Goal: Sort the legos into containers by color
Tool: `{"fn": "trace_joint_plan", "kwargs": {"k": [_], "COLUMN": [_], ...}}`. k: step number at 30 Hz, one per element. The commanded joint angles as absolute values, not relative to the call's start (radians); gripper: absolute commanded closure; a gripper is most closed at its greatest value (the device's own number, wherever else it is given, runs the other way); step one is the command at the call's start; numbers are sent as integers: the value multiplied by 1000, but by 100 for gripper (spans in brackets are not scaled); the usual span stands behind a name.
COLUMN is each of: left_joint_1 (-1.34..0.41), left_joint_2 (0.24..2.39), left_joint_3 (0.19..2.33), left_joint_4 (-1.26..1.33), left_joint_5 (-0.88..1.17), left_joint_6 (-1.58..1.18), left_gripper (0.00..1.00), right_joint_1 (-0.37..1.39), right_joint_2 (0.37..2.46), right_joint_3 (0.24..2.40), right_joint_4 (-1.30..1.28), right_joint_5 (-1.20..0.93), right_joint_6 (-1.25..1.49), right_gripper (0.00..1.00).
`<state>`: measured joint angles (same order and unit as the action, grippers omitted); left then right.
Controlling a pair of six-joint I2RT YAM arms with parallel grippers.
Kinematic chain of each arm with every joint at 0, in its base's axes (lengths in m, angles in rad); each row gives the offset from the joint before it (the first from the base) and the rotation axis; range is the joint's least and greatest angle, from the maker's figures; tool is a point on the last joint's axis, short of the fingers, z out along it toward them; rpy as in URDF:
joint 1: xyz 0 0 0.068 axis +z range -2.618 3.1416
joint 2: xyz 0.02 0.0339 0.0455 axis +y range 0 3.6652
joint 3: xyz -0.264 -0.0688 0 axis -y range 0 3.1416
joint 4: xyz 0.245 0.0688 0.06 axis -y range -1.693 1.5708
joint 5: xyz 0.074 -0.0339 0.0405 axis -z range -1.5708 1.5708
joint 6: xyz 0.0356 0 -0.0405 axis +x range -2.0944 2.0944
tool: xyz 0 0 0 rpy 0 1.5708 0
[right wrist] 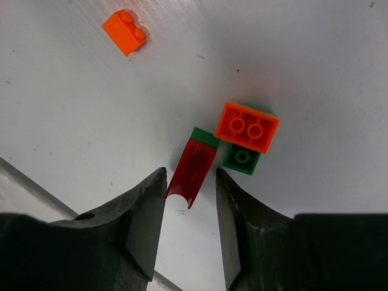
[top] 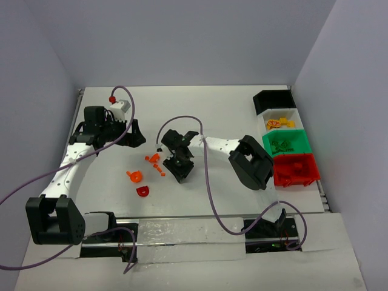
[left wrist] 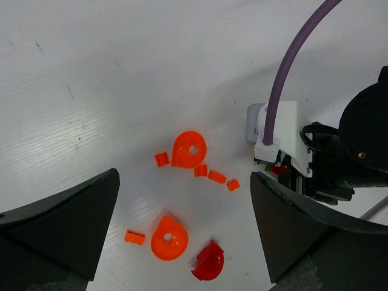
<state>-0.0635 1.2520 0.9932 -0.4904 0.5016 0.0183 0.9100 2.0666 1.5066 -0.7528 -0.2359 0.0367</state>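
Top view: the left hand [top: 134,136] sits at 10 o'clock on the surface [top: 200,103]. The right hand [top: 180,170] is near ctr, pointing down. Loose legos [top: 153,160], mostly orange w/ one red, lie btwn the two hands and out toward 7 o'clock. The containers [top: 265,143] run in a row along the 3 o'clock edge: black, white, green, red, w/ bits in the last three.

Left wrist: left hand [left wrist: 183,176] jaws are wide apart, gripping nothing. Orange legos [left wrist: 189,148] and a red one lie on the surface below.

Right wrist: right hand [right wrist: 190,176] jaws are part-closed either side of a red piece [right wrist: 193,163] w/ a green tip; can't tell if it's clamped. An orange brick [right wrist: 247,126] at 1 o'clock of it overlaps a green brick [right wrist: 241,159]. A small orange brick [right wrist: 124,31] lies at 11 o'clock.
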Motion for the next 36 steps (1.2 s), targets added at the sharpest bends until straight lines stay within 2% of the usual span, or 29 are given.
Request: {"fn": "trace_joint_plan", "kwargs": {"k": [1, 6, 8, 11, 14, 18, 25, 28, 36], "left_joint_1": [-60, -60, -60, -60, -60, -55, -48, -48, -74], "left_joint_2": [1221, 1223, 1225, 1226, 1219, 1192, 1109, 1085, 1100], "left_joint_3": [985, 974, 973, 975, 974, 963, 909, 866, 874], "left_joint_4": [-472, -471, -468, -471, -472, -472, -437, -299, -143], "left_joint_5": [507, 519, 522, 524, 545, 658, 1074, 1214, 1273], "left_joint_6": [15, 12, 11, 10, 22, 34, 75, -62, -250], "left_gripper": [1, 1, 1, 1, 1, 1, 7, 10, 14], "right_joint_1": [910, 902, 894, 883, 848, 793, 630, 604, 606], "right_joint_2": [2060, 2040, 2031, 2022, 1990, 1912, 1669, 1594, 1562], "right_joint_3": [1546, 1549, 1551, 1550, 1528, 1476, 1334, 1301, 1278], "right_joint_4": [-754, -756, -755, -753, -737, -684, -425, -297, -87], "right_joint_5": [-227, -259, -274, -287, -338, -454, -830, -944, -1085], "right_joint_6": [46, 48, 51, 51, 48, 29, 78, 140, 312], "right_gripper": [56, 55, 58, 70, 86, 99, 100, 100, 100]}}
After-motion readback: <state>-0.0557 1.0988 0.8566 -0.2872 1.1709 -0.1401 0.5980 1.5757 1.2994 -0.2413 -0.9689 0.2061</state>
